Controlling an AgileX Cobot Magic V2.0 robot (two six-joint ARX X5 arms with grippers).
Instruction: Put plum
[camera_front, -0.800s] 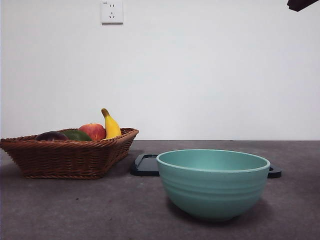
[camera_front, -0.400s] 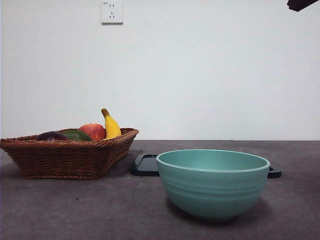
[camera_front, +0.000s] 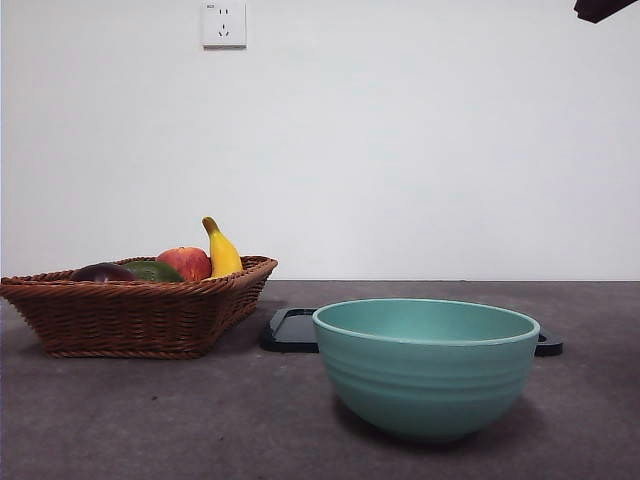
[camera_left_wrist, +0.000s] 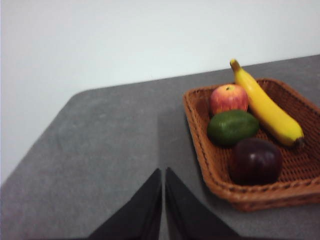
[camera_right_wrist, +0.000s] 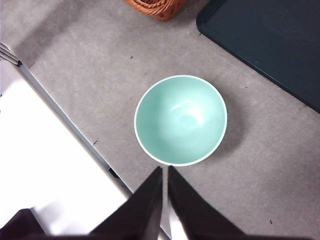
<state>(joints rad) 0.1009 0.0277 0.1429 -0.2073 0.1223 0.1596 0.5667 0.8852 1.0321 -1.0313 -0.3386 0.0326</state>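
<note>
The plum (camera_left_wrist: 255, 161), dark maroon and glossy, lies in a brown wicker basket (camera_left_wrist: 219, 181) at its near corner; in the front view the plum (camera_front: 101, 272) just peeks over the basket (camera_front: 135, 316) rim at the left. My left gripper (camera_left_wrist: 163, 175) is shut and empty, hovering over bare table beside the basket. My right gripper (camera_right_wrist: 165, 172) is shut and empty, high up beside the teal bowl (camera_right_wrist: 180, 119). Only a black arm tip (camera_front: 603, 9) shows in the front view's top right corner.
Sharing the basket are a red-yellow apple (camera_left_wrist: 228, 98), a dark green fruit (camera_left_wrist: 232, 127) and a banana (camera_left_wrist: 266, 105). The empty teal bowl (camera_front: 427, 365) stands front centre, with a dark tray (camera_front: 292, 330) behind it. The table edge (camera_right_wrist: 65, 121) runs beside the bowl.
</note>
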